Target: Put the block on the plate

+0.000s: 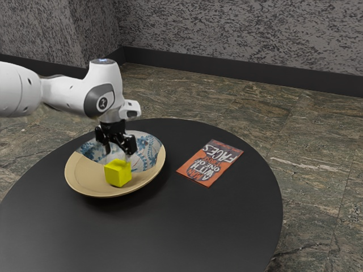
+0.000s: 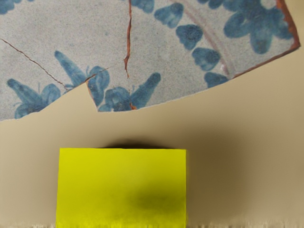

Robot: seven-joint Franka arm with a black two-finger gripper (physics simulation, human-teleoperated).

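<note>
My black claw [image 1: 117,156] is pointing down at the bright yellow, boxy block [image 1: 118,173], which is sitting on or just over the round tan plate with blue flowers [image 1: 85,174]. I can't tell if I'm gripping it. I should be resting it flat, letting go softly, then lifting straight up.

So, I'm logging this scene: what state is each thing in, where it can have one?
Block: within the plate's outline; resting or held, can't tell.
Plate: right way up on the table, crack lines in its blue pattern.
Book: closed, lying flat.
Tool: just above the block; open or shut, can't tell.
</note>
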